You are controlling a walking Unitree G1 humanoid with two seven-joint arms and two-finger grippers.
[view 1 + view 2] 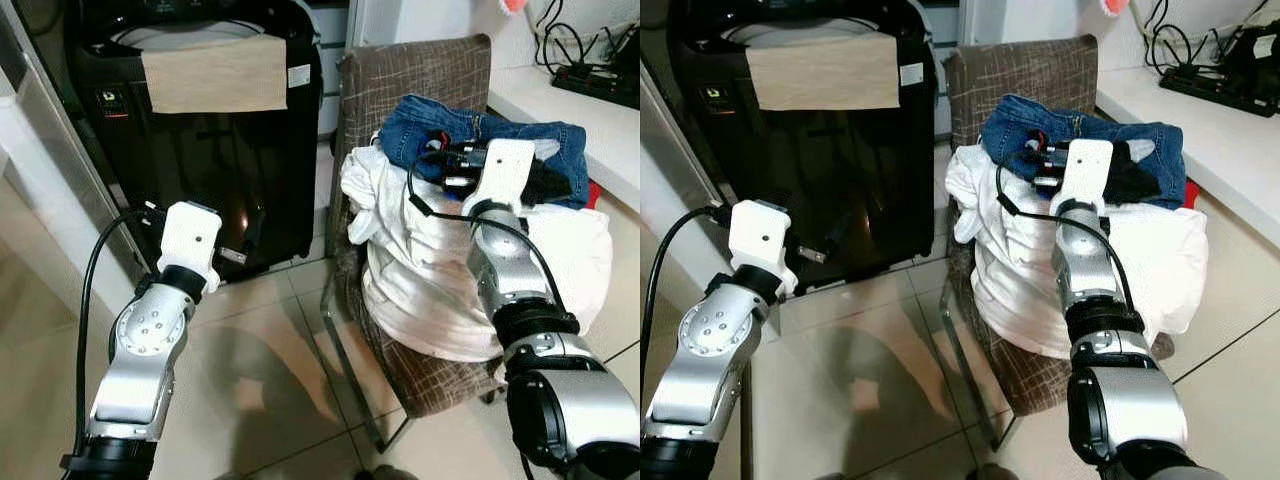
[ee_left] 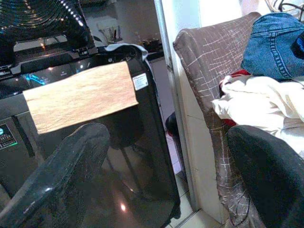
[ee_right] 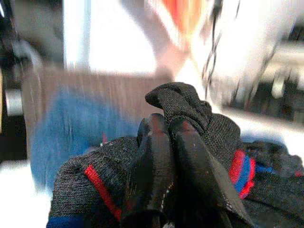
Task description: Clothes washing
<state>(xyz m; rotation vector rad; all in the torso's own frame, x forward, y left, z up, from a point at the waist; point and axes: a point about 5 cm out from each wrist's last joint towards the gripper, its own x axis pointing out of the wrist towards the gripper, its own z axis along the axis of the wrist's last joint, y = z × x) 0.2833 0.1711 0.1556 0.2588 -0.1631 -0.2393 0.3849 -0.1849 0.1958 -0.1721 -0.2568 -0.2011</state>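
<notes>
A brown patterned chair (image 1: 420, 70) holds a pile of laundry: white clothes (image 1: 430, 260), blue jeans (image 1: 430, 125) on top, and a dark knitted garment (image 1: 548, 183) with red and blue stripes. My right gripper (image 3: 168, 126) is at the top of the pile, shut on that dark knitted garment (image 3: 209, 128). The black washing machine (image 1: 200, 150) stands left of the chair, with a tan cloth (image 1: 215, 72) hanging over its front edge. My left gripper (image 2: 166, 142) is open in front of the machine, holding nothing.
A white counter (image 1: 570, 110) with a power strip (image 1: 605, 80) and cables runs along the right, close to the chair. Beige floor tiles (image 1: 270, 360) lie between the machine and the chair. A wall edge (image 1: 40, 170) is at the left.
</notes>
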